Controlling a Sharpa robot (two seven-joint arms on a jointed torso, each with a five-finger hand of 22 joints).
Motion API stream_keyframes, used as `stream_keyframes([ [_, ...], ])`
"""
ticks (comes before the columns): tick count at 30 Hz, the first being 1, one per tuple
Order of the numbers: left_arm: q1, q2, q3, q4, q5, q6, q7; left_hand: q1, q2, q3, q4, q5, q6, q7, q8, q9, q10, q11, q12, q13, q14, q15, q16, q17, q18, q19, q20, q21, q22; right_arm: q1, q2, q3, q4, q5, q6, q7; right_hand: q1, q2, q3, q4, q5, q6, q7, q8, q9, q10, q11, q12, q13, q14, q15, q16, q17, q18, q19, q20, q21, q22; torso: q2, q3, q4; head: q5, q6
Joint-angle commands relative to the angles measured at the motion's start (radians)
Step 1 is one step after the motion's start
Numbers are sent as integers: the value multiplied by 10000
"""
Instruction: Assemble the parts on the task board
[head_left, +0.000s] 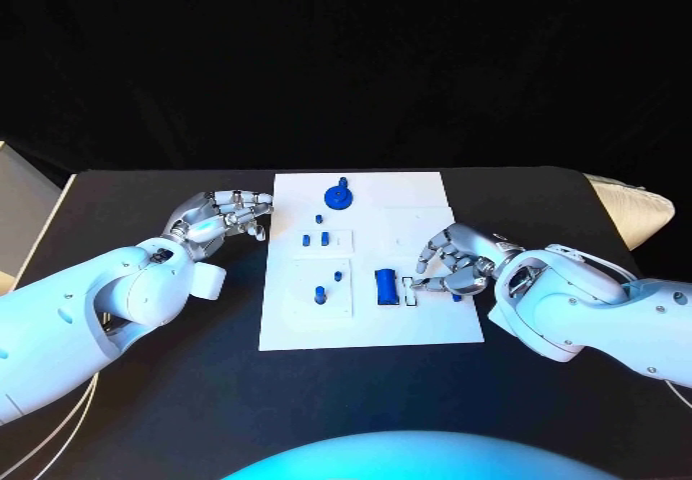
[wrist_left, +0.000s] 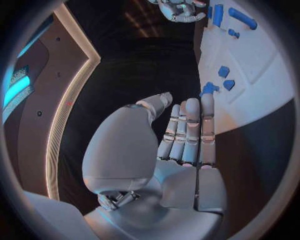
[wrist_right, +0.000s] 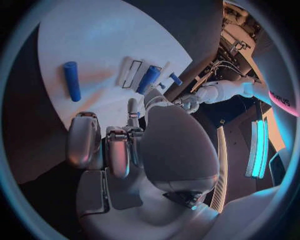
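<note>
The white task board (head_left: 368, 325) lies mid-table with several blue parts on it: a round knob (head_left: 339, 197) at the far end, small pegs (head_left: 317, 239), and a blue block (head_left: 385, 287) beside a white slot. My left hand (head_left: 224, 220) hovers at the board's left edge, fingers straight and side by side (wrist_left: 187, 130), holding nothing; a small blue part (wrist_left: 209, 89) sits just past the fingertips. My right hand (head_left: 459, 262) hovers over the board's right edge with fingers arched and nothing in them. A blue cylinder (wrist_right: 72, 80) lies loose on the board (wrist_right: 94, 35) beyond its fingers (wrist_right: 81, 142).
Bare black table (head_left: 173, 400) surrounds the board. A pale object (head_left: 635, 205) sits at the table's far right corner and another pale edge (head_left: 18, 190) at the far left. The right wrist view also takes in the blue block (wrist_right: 149, 78) and my left hand (wrist_right: 187, 102).
</note>
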Motion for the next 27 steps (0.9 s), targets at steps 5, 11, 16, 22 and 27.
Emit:
stream_keyframes([
  [5,-4,36,7,79,38,116,221,36,-33,-113,72,14,-203,-85,23,-59,470,-138,777,311,-87,-92,95,17,70,52,-44,-67,-25,144,-727,1,-431,1846,163,1692,266,545,440,-26,52,-312,211,-627,-286,1029,254,250,2627,990,186,-23,2468,-105,114,184,70,633,3,-18,-23,-160,122],
  [11,-4,52,7,127,74,75,323,32,-36,-155,130,23,-224,-93,53,-75,148,-129,1008,455,-95,-97,103,11,58,65,-74,-99,-34,173,-1215,-4,-663,825,393,1496,118,406,392,-3,-46,-186,262,-862,-387,1029,302,250,2627,998,227,-7,2508,-123,148,228,178,714,5,15,-82,-261,141],
  [16,-5,57,7,165,86,79,339,27,-35,-159,147,25,-223,-89,65,-77,66,-117,1024,465,-96,-90,108,11,56,68,-73,-105,-36,161,-1479,-18,-746,-259,1019,793,-97,230,261,19,103,-32,247,-985,-430,1029,289,250,2627,1001,240,-2,2519,-130,171,247,236,764,-4,18,-91,-343,146],
  [22,-12,68,7,166,91,74,335,28,-30,-157,165,26,-209,-84,88,-75,-36,-103,1027,467,-93,-81,117,12,55,75,-70,-109,-36,48,-1550,-42,-597,-828,1389,341,-503,234,133,35,91,150,206,-1076,-449,1029,256,250,2627,1001,229,-3,2517,-131,182,250,254,796,-7,23,-77,-375,153],
  [27,-24,74,7,161,92,80,332,24,-33,-159,174,25,-208,-81,94,-75,-73,-97,1026,467,-89,-77,124,15,54,77,-68,-111,-35,-65,-1424,-53,-518,-977,1292,-26,-817,219,47,42,241,202,189,-1164,-470,1029,240,250,2627,999,219,-6,2507,-125,180,243,223,794,-11,12,-61,-365,160],
])
